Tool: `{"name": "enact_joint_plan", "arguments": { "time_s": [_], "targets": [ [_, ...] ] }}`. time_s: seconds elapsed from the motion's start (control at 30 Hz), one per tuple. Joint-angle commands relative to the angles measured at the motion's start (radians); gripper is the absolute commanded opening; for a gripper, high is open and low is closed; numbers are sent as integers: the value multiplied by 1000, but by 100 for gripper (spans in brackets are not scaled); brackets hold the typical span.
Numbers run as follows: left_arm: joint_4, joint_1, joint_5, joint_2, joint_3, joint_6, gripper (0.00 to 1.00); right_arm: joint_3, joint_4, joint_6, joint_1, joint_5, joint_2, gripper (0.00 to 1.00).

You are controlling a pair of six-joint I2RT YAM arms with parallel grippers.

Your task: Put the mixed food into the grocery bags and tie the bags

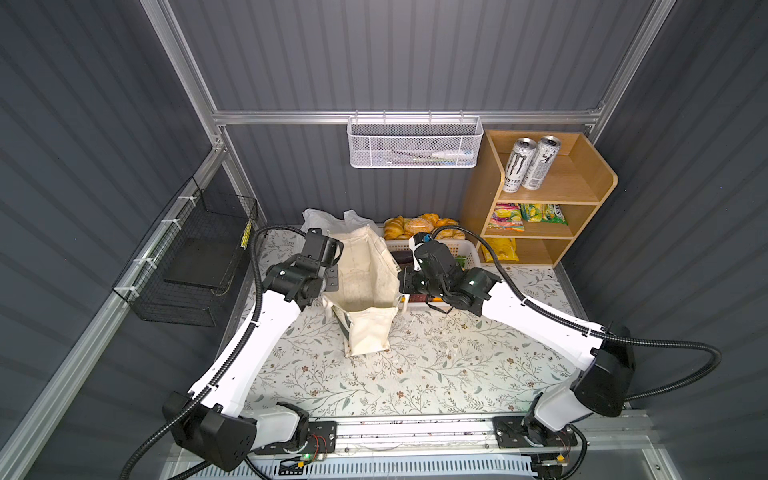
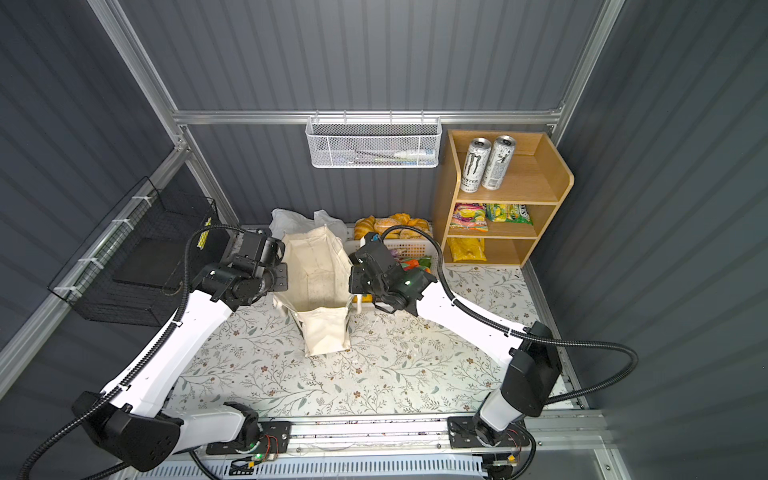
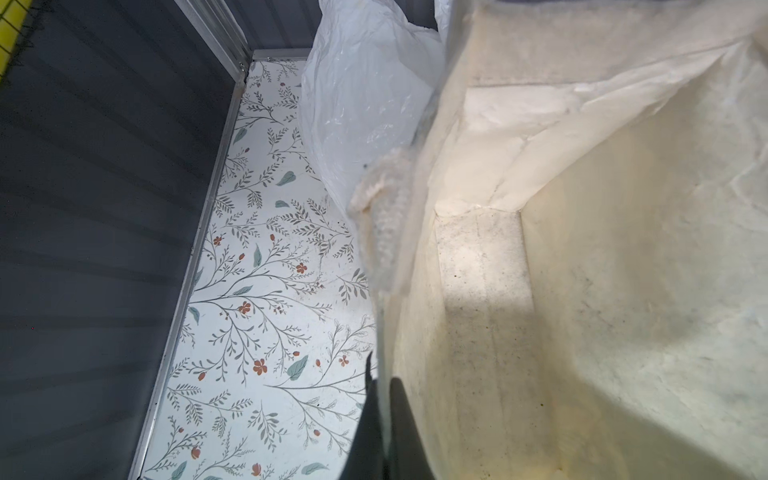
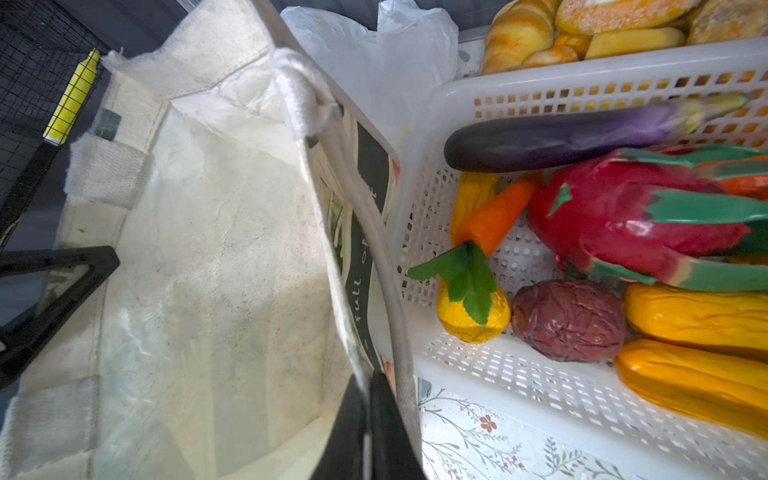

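The canvas tote stands mouth-up on the bench, its opening's long axis running front to back. The left gripper has its jaws clenched on the left rim. The right gripper seems to pinch the right rim. The eggplant lies flat along the far wall of the white basket.

Left fingers pinched shut, right fingers pinched together, both pointing downward
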Motion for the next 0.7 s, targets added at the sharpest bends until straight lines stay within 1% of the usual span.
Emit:
{"name": "enact_joint_plan", "arguments": {
  "time_s": [0.0, 0.1, 0.17, 0.23, 0.3, 0.37, 0.47, 0.57, 0.67],
  "targets": [
    [-5, 6, 57, 9, -16, 35, 0, 75, 7, -46, -21, -6, -9, 37],
    [5, 5, 101, -9, -34, 51, 0, 121, -67, -101, -77, -70, -67, 53],
    [10, 5, 122, -26, -40, 55, 0, 117, -97, -123, -146, -111, -135, 59],
    [22, 6, 145, -42, -50, 57, 0, 93, -131, -123, -242, -134, -216, 62],
    [39, 4, 169, -54, -59, 64, 0, 35, -140, -102, -377, -164, -292, 64],
    [45, 4, 190, -56, -61, 66, 0, -39, -140, -61, -547, -214, -345, 65],
    [51, 5, 227, -58, -65, 73, 0, -127, -106, -13, -756, -276, -370, 65],
    [59, 4, 253, -67, -76, 69, 0, -170, -44, 30, -890, -329, -326, 65],
    [72, 5, 266, -75, -83, 70, 0, -175, 26, 58, -961, -347, -247, 64]
  ]
}}
